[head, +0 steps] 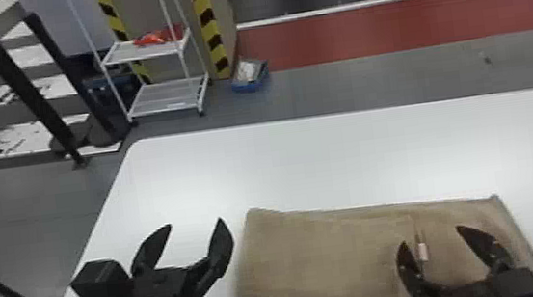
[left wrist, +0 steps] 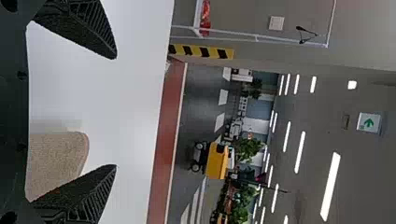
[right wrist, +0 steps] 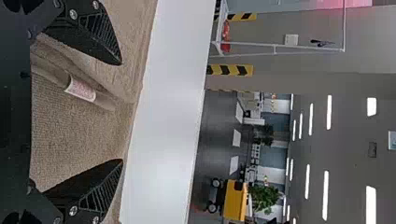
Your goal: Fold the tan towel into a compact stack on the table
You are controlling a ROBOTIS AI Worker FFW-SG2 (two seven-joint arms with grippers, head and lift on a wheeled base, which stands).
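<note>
Black right gripper (head: 431, 235): fingers wide apart over the towel's right part, a pale tag (head: 422, 251) showing between them.
Black left gripper (head: 194, 223): fingers well parted, just off the towel's left end.
Tan towel (head: 322, 255): layered flat on the table (head: 330, 162).
White cart (head: 142, 54): beyond the towel, leftward, something red (head: 150, 39) on its upper shelf.
Blue box (head: 250, 86): beyond the towel, whitish stuff (head: 247, 71) inside.

In the head view, the bottom edge is cutting off part of the tan towel (head: 312, 251), and the jaws of the right gripper (head: 430, 235) are hiding another part. The bench (head: 354, 159) is running out of view at right. The label's (head: 423, 251) print is staying too small to read.
</note>
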